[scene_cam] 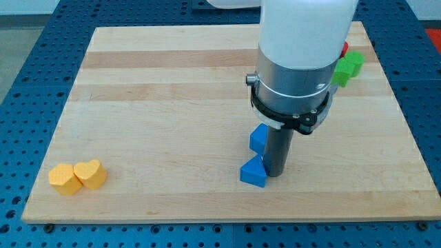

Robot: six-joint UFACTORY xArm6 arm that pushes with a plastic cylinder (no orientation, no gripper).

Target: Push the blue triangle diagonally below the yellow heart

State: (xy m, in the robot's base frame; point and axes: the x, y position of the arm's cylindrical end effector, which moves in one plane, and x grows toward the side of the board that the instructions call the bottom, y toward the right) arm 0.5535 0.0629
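Rod only, no claw or jaws fitted; my tip [275, 173] sits low and right of centre, touching the right side of the blue triangle [253, 171]. Target yellow heart [91, 173] lies well apart at lower left, touching a yellow-orange block [64, 179]. Risk: an off-centre push spins the triangle away. Just behind, another blue block [259, 138] could get dragged along. Green block [349, 65] and a red block [344, 48] sit upper right, uninvolved.
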